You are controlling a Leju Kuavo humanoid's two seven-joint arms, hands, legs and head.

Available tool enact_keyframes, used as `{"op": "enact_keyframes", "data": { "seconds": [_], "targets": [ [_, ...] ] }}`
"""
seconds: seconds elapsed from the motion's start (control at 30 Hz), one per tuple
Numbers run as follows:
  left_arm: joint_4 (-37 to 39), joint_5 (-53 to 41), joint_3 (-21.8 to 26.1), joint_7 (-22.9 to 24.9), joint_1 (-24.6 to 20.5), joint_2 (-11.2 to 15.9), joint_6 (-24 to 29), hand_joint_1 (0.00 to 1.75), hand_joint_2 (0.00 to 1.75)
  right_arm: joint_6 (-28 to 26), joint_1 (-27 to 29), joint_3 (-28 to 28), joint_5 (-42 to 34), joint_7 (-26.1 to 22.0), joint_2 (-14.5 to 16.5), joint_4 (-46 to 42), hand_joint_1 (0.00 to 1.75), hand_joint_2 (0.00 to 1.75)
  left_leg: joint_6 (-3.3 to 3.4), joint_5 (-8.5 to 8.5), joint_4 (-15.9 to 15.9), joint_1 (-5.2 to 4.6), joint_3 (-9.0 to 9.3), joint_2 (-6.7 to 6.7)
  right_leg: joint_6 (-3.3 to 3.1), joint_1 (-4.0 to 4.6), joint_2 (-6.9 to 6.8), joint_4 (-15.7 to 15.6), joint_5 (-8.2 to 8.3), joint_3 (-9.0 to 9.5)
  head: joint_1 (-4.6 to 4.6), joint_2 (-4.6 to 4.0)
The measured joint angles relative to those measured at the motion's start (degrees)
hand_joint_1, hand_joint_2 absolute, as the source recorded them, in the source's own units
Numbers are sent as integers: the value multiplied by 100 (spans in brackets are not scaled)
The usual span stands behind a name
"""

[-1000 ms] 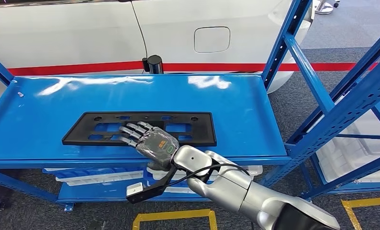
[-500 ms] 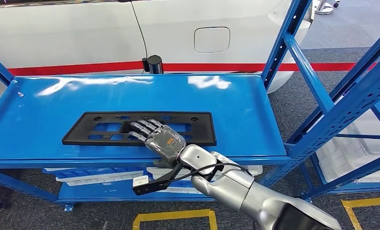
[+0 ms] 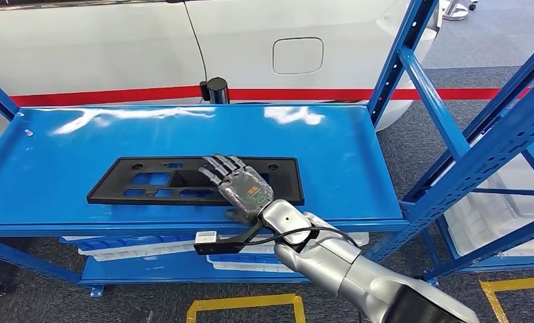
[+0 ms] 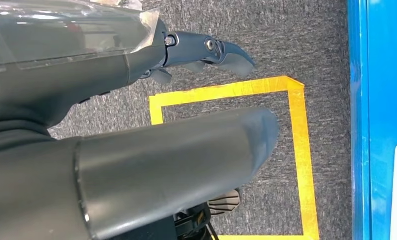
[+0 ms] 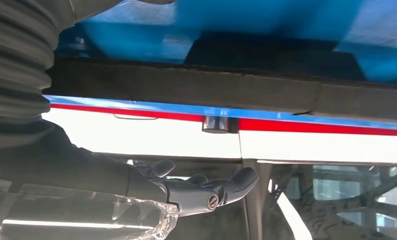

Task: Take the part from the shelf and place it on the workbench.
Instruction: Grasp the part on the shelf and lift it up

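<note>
Hand (image 3: 241, 188) has slid right along part (image 3: 136, 180).

Matt black plastic part (image 3: 150, 180) on glossy blue painted-metal shelf (image 3: 318, 145); rough grey carpet floor (image 4: 266, 45).

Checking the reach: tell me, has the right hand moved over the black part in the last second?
Yes. The right hand has slid rightward along the black part, toward the shelf's right upright.

Flat black part (image 3: 150, 180) on blue shelf (image 3: 331, 145)
</note>
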Motion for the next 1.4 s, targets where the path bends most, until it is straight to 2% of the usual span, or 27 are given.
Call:
{"op": "enact_keyframes", "data": {
  "seconds": [0.43,0.93,1.13,1.17,1.23,1.27,1.3,1.37,1.4],
  "targets": [
    [0,103,-4,-19,4,6,33,0,0,-30,-10,-17,232,163,75,167,0,175,0,0,0,0,6,0,0,0,0,0,0,7,0,0],
    [0,209,-36,-24,4,5,104,0,0,232,-46,-48,620,727,196,239,0,175,0,0,0,0,17,1,0,0,0,0,0,18,0,0],
    [0,239,-36,-24,3,4,104,0,0,322,-78,-56,669,814,237,269,0,175,0,0,0,0,19,1,0,0,0,0,0,19,0,0],
    [0,244,-36,-24,3,4,104,0,0,339,-83,-57,671,823,243,273,9,175,0,0,0,0,20,1,0,0,0,0,0,20,0,0],
    [0,255,-36,-24,2,3,104,0,0,367,-89,-59,680,839,254,281,50,175,0,0,0,0,21,1,0,0,0,0,0,20,0,0],
    [0,264,-36,-24,2,2,104,0,0,377,-92,-60,686,847,258,288,84,175,0,0,0,0,21,2,0,0,0,0,0,21,0,0],
    [0,274,-36,-24,2,2,104,0,0,383,-94,-61,693,856,261,297,110,175,0,0,0,0,21,2,0,0,0,0,0,21,0,0],
    [0,291,-36,-25,2,2,104,0,0,398,-94,-61,700,874,262,318,137,175,0,0,0,0,21,1,0,0,0,0,0,21,0,0],
    [0,295,-37,-28,2,2,104,0,0,407,-90,-62,707,891,261,331,135,175,0,0,0,0,21,1,0,0,0,0,0,21,0,0]
  ]
}}
